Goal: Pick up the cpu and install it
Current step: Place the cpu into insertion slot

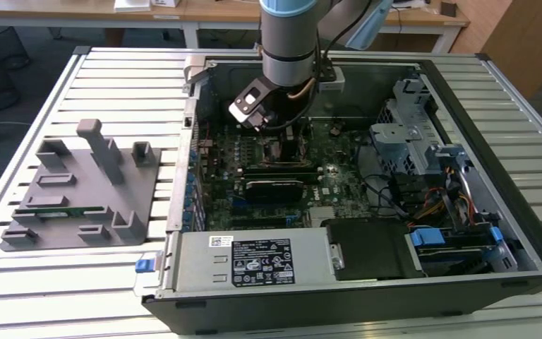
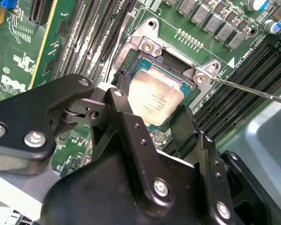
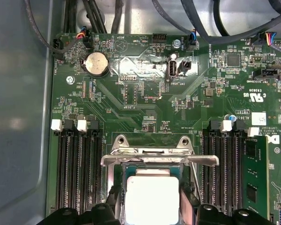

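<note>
Gripper [image 2: 152,101] part open around cpu [image 2: 155,95], over socket frame [image 2: 148,46]

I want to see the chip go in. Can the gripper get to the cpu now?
Likely yes: the gripper hangs right at the cpu over the socket frame, nothing between them.

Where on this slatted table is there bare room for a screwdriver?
The table is bare on the near and far sides of the grey fixture in the exterior view. Between fixture and computer case it's narrow; inside the case is crowded.
</note>
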Controlling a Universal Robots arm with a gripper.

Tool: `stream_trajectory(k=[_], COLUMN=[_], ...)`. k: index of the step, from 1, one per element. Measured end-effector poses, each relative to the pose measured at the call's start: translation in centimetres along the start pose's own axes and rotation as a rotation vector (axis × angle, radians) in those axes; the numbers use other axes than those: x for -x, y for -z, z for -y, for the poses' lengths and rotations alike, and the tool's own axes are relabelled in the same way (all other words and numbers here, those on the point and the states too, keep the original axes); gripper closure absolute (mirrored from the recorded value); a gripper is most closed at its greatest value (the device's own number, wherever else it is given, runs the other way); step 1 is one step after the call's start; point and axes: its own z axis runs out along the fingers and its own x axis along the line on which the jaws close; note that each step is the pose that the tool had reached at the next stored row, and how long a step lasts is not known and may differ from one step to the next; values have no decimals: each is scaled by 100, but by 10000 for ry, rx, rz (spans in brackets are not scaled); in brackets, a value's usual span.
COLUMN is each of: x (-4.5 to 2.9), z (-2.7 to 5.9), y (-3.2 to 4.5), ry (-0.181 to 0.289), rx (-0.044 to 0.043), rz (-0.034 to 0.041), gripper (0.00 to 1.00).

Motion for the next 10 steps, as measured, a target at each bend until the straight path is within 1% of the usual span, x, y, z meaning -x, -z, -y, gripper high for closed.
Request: stream_trajectory(k=[3,9,10], x=[0,0,0], z=[-3,-27,-32], y=[32,32,33], ry=[0,0,0], rx=[-17,-34,-38], rz=[-2,-3,0], gripper=[39,39,40])
